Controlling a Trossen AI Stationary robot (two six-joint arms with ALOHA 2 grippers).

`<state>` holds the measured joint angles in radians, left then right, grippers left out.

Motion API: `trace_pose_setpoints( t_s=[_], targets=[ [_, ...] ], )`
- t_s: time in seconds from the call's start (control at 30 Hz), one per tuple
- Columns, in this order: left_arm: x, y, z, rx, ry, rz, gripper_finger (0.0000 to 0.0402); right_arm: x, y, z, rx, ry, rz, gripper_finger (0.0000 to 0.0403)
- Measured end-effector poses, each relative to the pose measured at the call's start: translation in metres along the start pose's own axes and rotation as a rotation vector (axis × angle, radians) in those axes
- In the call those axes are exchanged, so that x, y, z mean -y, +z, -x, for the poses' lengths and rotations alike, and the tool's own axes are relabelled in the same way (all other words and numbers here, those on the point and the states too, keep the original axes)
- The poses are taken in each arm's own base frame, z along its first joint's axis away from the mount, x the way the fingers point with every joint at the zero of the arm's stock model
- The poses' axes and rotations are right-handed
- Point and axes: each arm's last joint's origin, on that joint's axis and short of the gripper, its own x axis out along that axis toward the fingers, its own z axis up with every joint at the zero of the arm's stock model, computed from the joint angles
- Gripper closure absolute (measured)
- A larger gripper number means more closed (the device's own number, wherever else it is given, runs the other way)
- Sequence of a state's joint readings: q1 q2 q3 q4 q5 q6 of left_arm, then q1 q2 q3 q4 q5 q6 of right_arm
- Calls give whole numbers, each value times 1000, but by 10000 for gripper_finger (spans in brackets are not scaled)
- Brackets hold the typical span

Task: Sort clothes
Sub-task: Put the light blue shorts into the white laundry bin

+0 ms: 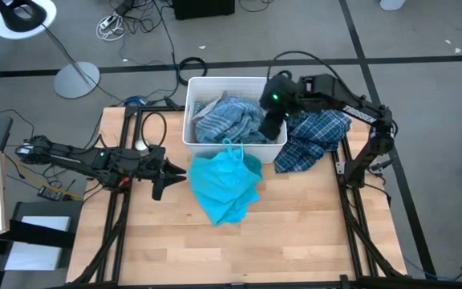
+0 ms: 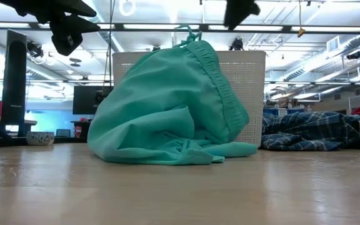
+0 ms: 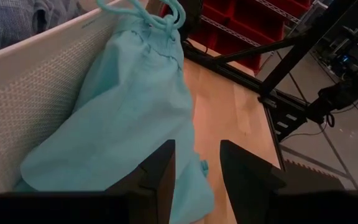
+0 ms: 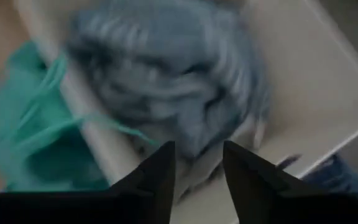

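Observation:
The turquoise garment (image 1: 227,185) lies heaped on the table, leaning against the near wall of the white bin (image 1: 192,100), its drawstring (image 1: 232,147) draped over the rim. The blue-grey striped shirt (image 1: 227,120) lies inside the bin. The navy-white plaid shirt (image 1: 311,138) lies on the table right of the bin. My left gripper (image 1: 167,178) is open and empty, left of the turquoise garment (image 3: 123,112). My right gripper (image 1: 269,128) is open and empty above the bin's right side, over the striped shirt (image 4: 166,81).
The bin stands at the table's far middle. Bare wood stretches along the near half of the table (image 1: 279,241). Black frame rails (image 1: 119,217) run along both sides. Cables and a lamp base (image 1: 76,79) lie on the floor beyond.

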<state>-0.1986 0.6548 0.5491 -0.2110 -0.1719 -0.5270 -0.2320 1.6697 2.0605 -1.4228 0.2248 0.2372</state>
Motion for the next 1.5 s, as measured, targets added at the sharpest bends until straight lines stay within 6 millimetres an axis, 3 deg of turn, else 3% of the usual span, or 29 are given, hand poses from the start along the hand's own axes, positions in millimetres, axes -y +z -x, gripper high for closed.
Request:
trace_pose_setpoints(
  t_s=[0.2,0.33,0.57,0.8,1.0,1.07,1.17,1.37,1.5],
  targets=[
    [0,0,0,-1,1,0,270,-45,-22,22,-25,173,92,248],
    [0,0,0,-2,1,-2,270,-80,-43,16,-73,187,177,247],
    [0,0,0,1,5,-3,270,-127,-79,-40,-49,96,288,244],
    [1,-1,0,-1,-1,0,270,-134,-98,-101,3,101,268,243],
    [4,-2,1,3,-3,-7,270,-142,-78,-122,299,329,309,257],
    [4,-2,1,7,4,-10,270,-142,-66,-120,400,385,299,290],
    [5,-3,0,3,1,-12,270,-138,-52,-114,496,390,317,375],
    [5,-5,-5,-22,15,-19,270,-121,-12,-82,650,291,348,399],
    [5,-8,-12,-36,43,-26,270,-99,25,-40,816,233,349,401]
  ],
)
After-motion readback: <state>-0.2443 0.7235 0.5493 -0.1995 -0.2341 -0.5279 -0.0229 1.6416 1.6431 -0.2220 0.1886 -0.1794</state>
